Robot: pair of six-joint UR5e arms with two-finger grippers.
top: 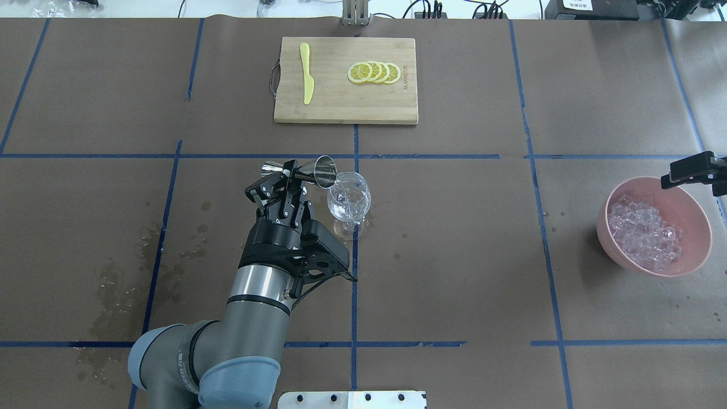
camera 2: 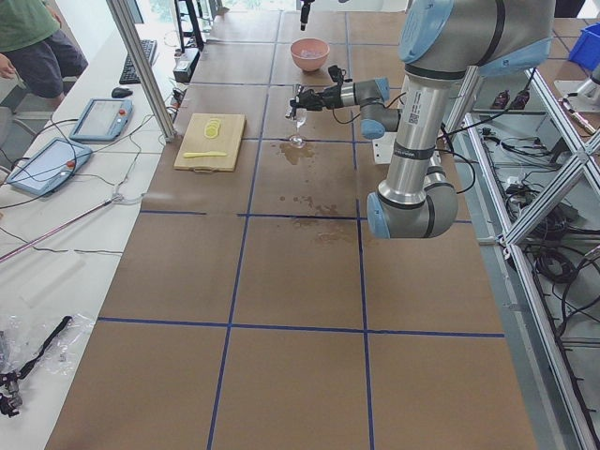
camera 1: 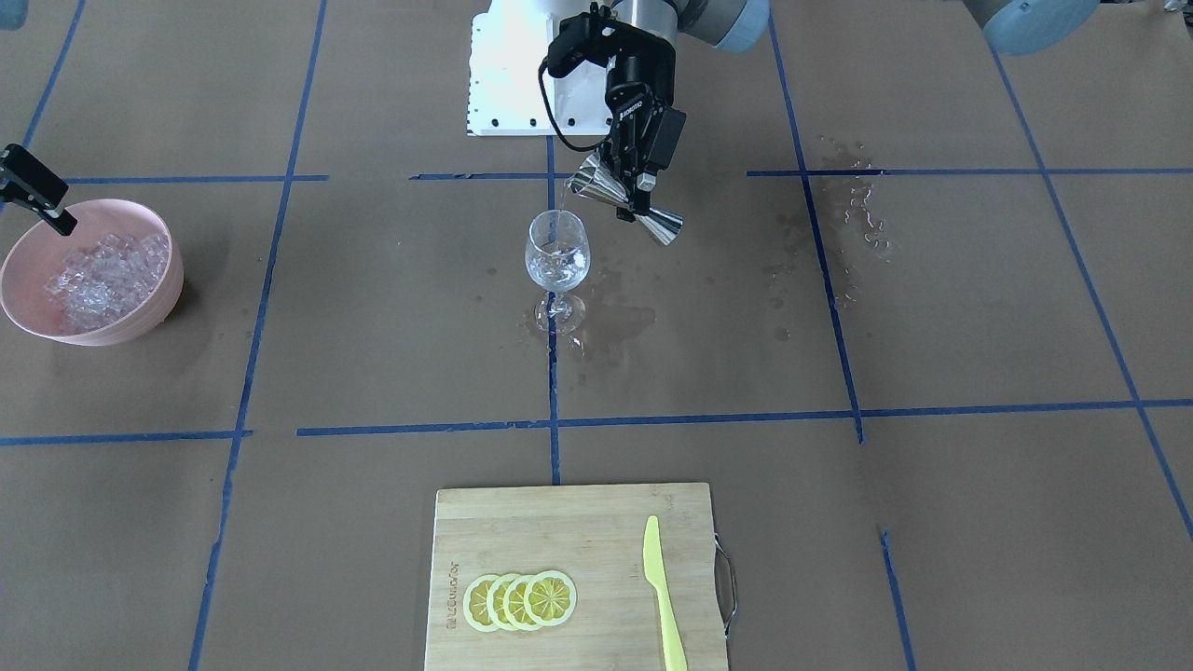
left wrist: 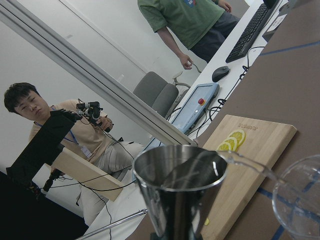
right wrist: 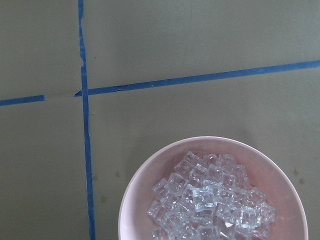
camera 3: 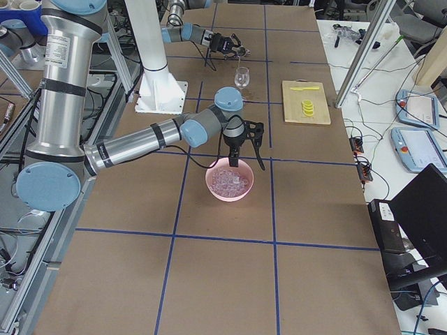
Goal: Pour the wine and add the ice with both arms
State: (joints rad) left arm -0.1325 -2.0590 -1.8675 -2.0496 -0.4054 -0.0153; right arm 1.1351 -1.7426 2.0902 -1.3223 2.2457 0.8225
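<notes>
My left gripper [top: 289, 183] is shut on a steel jigger [top: 309, 170], tilted with its mouth over a clear wine glass [top: 349, 200] that stands at the table's middle. A thin clear stream of wine [left wrist: 247, 164] runs from the jigger [left wrist: 177, 190] into the glass [left wrist: 300, 200]. The glass [camera 1: 556, 252] holds a little clear liquid. My right gripper [camera 3: 246, 155] is open and empty, just above a pink bowl [top: 606, 224] heaped with ice cubes [top: 644, 236]. The right wrist view looks straight down on the bowl [right wrist: 134, 197] and the ice [right wrist: 210, 205].
A wooden cutting board [top: 341, 105] with lemon slices [top: 375, 72] and a yellow knife [top: 307, 80] lies at the far side. Wet spill patches lie round the glass foot [camera 1: 606, 326] and on the robot's left [top: 125, 284]. The white base block [camera 1: 508, 75] is behind the glass.
</notes>
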